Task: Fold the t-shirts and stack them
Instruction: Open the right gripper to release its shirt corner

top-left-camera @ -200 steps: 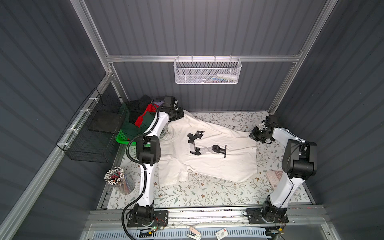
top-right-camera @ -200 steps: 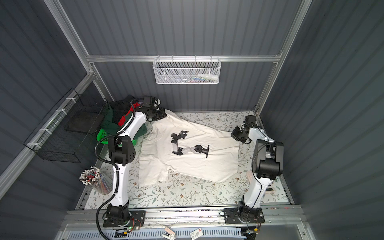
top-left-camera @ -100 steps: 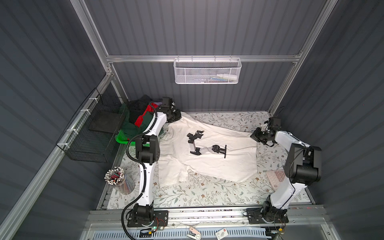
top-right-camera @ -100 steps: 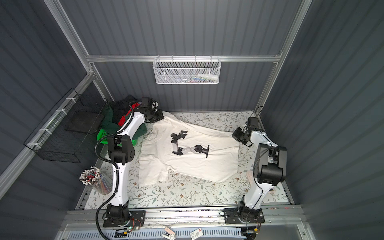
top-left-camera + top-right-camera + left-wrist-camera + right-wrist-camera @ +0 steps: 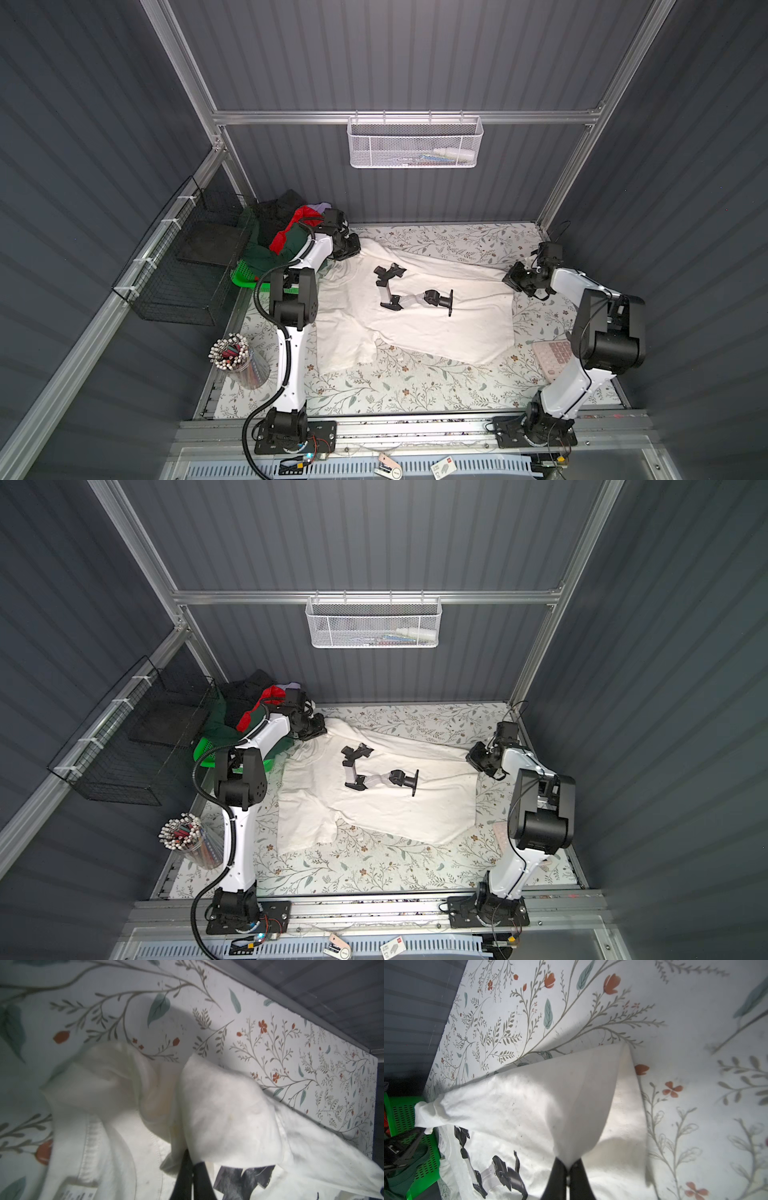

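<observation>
Dark green, red, black and lavender: the other t-shirts (image 5: 291, 245) were heaped in and over the green plastic basket (image 5: 242, 275), just beside the left pincer (image 5: 349, 248) on its outer side; none was folded. Left pincer: was clamped shut on a shoulder of the cream-white t-shirt (image 5: 415, 332), close to the collar, with cloth bunched over its tips in the left wrist view. Cream-white t-shirt: lay between the two pincers on the floral table cover (image 5: 415, 386), black-grey print (image 5: 409, 291) face up. Its far edge was drawn in a line from pincer to pincer, and the sleeve toward the arm bases was rumpled. Right pincer (image 5: 515, 279): was clamped shut on a hem corner, the cloth tented up to its tips. Step judged: folding the first garment, its far side in over the front; no fold was finished and no stack begun. The next move appeared to call for both pincers to lay the held flap down on the shirt and let go, finishing the first fold. An uneven pull would likely have skewed or creased it.
</observation>
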`<state>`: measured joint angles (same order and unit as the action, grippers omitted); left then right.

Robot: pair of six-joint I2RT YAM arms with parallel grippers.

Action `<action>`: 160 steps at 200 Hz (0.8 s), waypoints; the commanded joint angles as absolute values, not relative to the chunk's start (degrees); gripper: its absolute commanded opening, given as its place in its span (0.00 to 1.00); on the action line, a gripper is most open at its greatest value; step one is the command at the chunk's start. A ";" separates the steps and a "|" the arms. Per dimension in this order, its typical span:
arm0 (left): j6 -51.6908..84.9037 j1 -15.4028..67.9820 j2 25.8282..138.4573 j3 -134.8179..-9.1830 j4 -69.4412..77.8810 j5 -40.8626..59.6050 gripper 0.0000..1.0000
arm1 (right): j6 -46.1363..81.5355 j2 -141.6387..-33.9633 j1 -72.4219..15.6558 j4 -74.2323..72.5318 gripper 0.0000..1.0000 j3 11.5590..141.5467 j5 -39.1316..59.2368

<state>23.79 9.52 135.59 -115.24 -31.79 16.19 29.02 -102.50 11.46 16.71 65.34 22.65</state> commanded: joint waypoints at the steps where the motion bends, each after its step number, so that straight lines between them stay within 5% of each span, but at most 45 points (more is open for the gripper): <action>1: 25.17 9.13 130.94 -113.35 -29.36 17.93 0.00 | 30.23 -103.12 11.86 16.74 0.00 64.65 21.59; 86: 25.99 9.05 127.34 -107.69 -27.00 16.79 0.00 | 31.03 -102.01 11.83 17.80 0.06 61.96 20.20; 95: 26.08 9.11 127.59 -107.56 -27.00 17.11 0.23 | 31.50 -102.20 11.86 17.88 0.13 62.01 21.30; 108: 26.04 9.06 127.97 -107.59 -27.16 17.42 0.49 | 32.03 -102.00 11.60 17.81 0.40 62.01 23.02; 121: 26.03 9.14 127.43 -106.48 -26.51 17.37 0.70 | 32.01 -100.58 10.50 17.44 0.50 61.34 22.28; 136: 26.62 9.12 125.70 -102.66 -22.97 17.75 0.75 | 31.67 -98.68 8.42 17.40 0.63 60.50 20.29; 160: 27.33 9.39 122.80 -97.56 -19.43 17.84 0.76 | 30.87 -96.14 4.32 17.77 0.64 59.62 15.12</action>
